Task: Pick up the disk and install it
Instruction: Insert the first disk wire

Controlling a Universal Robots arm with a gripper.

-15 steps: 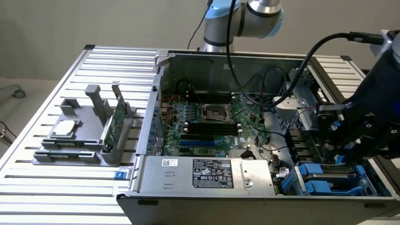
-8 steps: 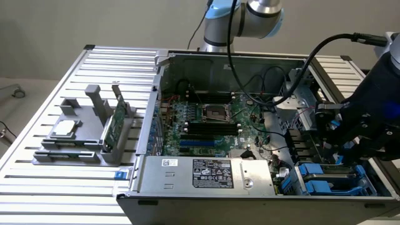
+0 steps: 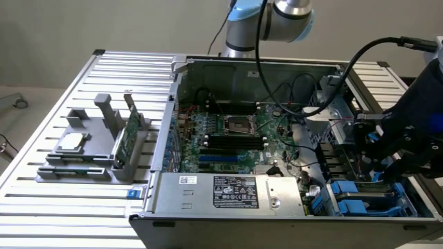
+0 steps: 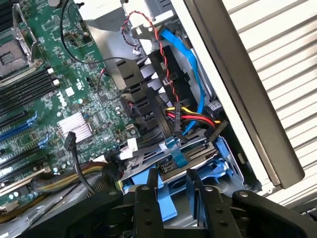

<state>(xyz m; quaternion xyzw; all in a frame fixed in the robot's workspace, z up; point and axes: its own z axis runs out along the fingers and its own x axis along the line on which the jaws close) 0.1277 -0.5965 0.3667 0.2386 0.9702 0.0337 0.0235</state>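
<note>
Blue plastic rails frame a flat grey plate that I take for the disk [image 4: 190, 152]. It lies inside the computer case [image 3: 263, 60], in the drive bay at the case's corner farthest from the motherboard [image 3: 229, 129]. More blue carrier plastic sits just beside it in the same bay, and a bundle of red, yellow and black wires [image 4: 190, 118] runs down to the bay from deeper in the case.

The hand [image 4: 172, 173] hangs over that bay, tips pointing at the near edge of the disk. Its fingers [image 4: 149, 191] stand partly apart. Nothing looks clamped between them: the blue plastic seen in the gap runs on past the finger, so it lies beneath rather than in a grip. Whether the tips touch the disk cannot be told.

Outside the case, on the slatted metal table [image 3: 69, 218], a grey fixture [image 3: 90, 155] holds the green card [image 3: 128, 135] and the small silver chip [image 3: 72, 141].

By my reading the task is far along. The pick-up and the carry to the case are done, and the disk is in its bay. Whether it is seated fully home is not clear from here, so the installing cannot be called finished.
</note>
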